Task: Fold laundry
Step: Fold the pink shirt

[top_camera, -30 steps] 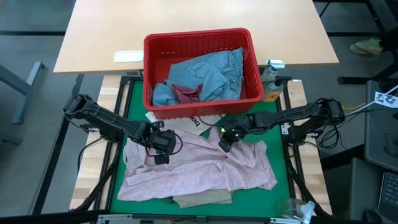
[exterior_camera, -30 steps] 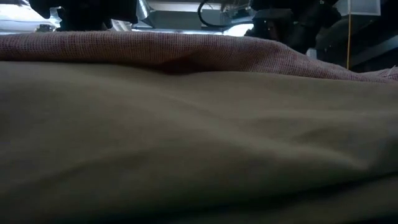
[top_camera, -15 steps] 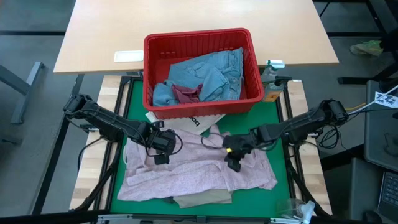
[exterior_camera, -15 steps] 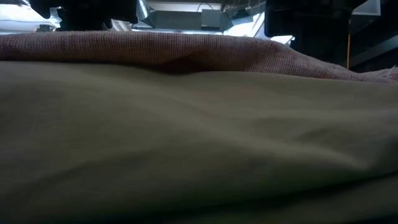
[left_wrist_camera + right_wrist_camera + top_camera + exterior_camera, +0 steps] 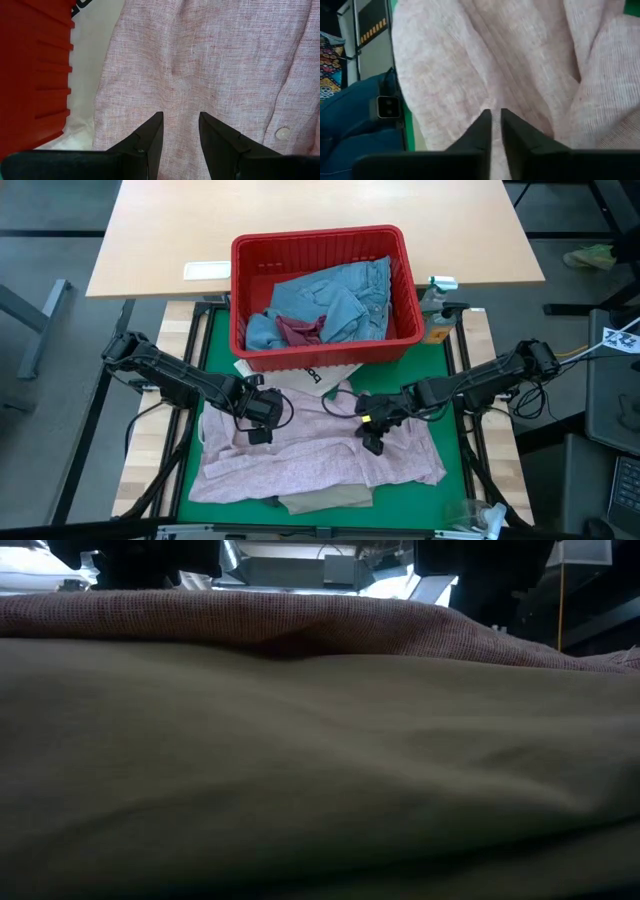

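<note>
Mottled pink woven top (image 5: 310,450), unfolded, is spread on the green mat under the left gripper (image 5: 258,420), fingers parted, and right gripper (image 5: 371,438), slightly parted, nothing pinched; folding is barely begun.

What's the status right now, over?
Left gripper open, fingertips above the pink top. Right gripper over the same top, fingers a slit apart, nothing held. Red basket beside, not blocking.

Even bright overhead light, low view dim and blurred
</note>
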